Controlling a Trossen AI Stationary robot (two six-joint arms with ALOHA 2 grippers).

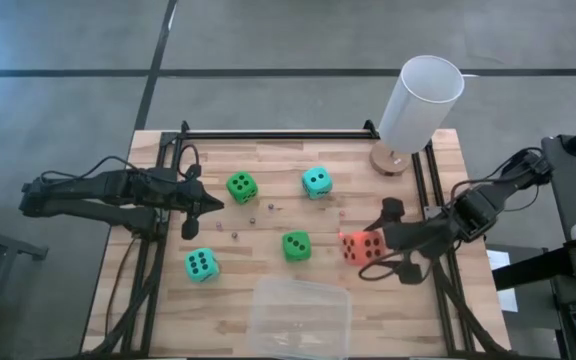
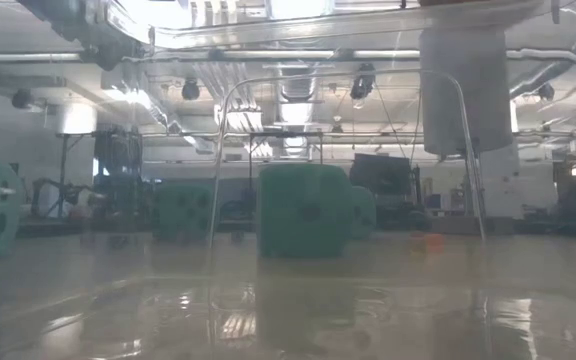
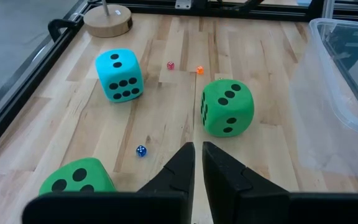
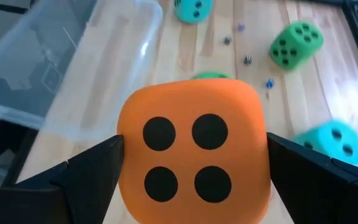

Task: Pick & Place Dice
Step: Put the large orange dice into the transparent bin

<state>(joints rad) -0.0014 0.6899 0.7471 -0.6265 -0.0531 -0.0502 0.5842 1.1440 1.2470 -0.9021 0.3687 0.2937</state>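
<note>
Orange-red die [image 1: 360, 246] between gripper fingers

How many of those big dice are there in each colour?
Green dice: 2
Teal dice: 2
Orange dice: 1, between the right gripper's fingers
Total: 5

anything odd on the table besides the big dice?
Yes: several tiny dice lie scattered on the wood between the big dice, loose, none in the clear bin. Otherwise normal: the right gripper straddles the orange-red die.
</note>
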